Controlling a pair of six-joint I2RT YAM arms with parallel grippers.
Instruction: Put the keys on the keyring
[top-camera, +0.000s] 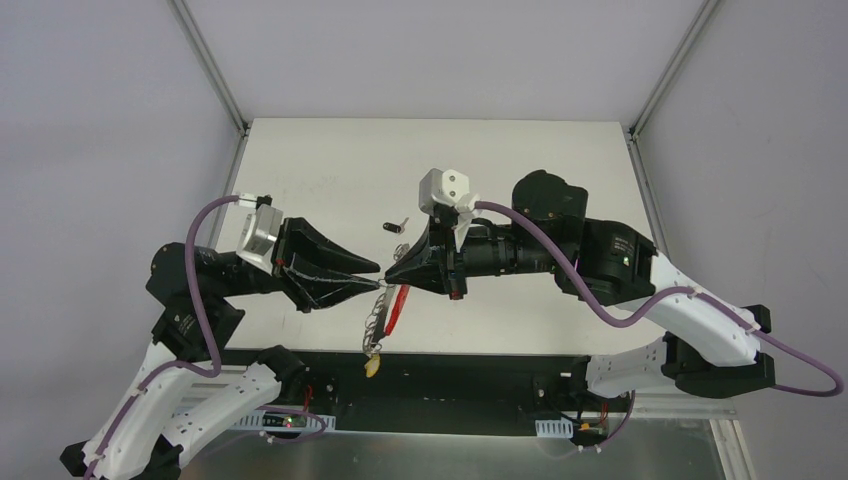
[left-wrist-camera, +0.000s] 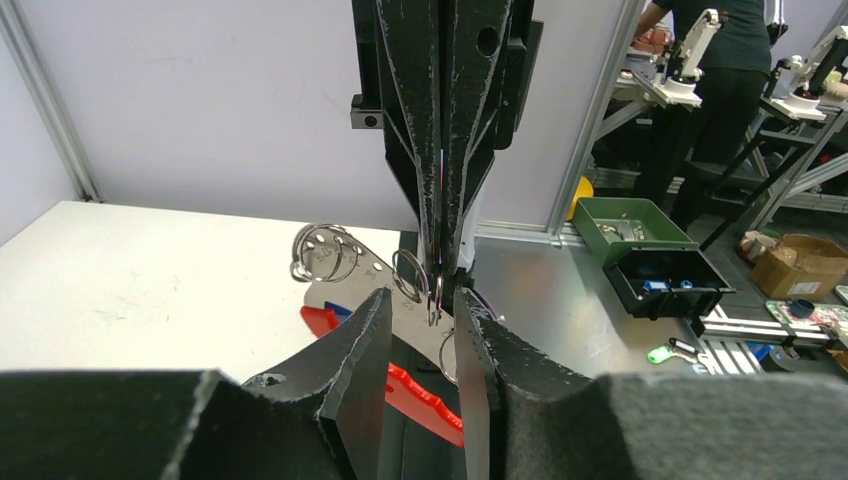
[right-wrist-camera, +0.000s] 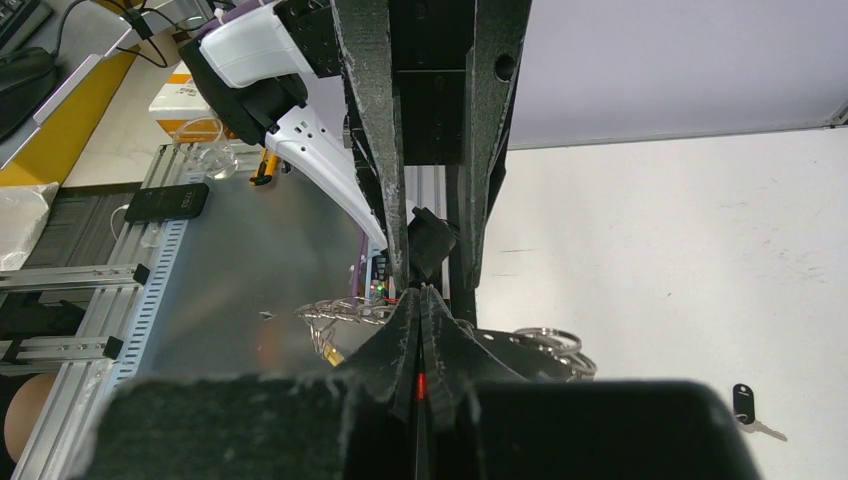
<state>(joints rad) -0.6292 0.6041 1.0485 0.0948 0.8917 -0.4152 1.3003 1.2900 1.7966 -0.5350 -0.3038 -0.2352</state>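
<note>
You're not far in, going by this. The black-headed key (top-camera: 397, 226) is lying loose on the white table (top-camera: 520, 170), just beyond the two grippers and touching neither, so at least that one isn't threaded yet. A bit of blue next to the strap might be the blue-headed key (left-wrist-camera: 335, 312), but I can't tell if it's on a ring.

The keyring (left-wrist-camera: 325, 255) is up in the air between the arms. Your right gripper (right-wrist-camera: 421, 300) is pinched tight on one of the thin wire loops. Your left gripper (left-wrist-camera: 428, 305) has its fingers a little apart, one on each side of a loop, not clamping it as far as I can see.

Material-wise it's fiddly: skinny shiny steel coils bunched together, a curved glossy red strap (top-camera: 400, 305), and a small yellowish tag (top-camera: 372, 366) dangling lowest. The finger pads look matte black and scuffed.
</note>
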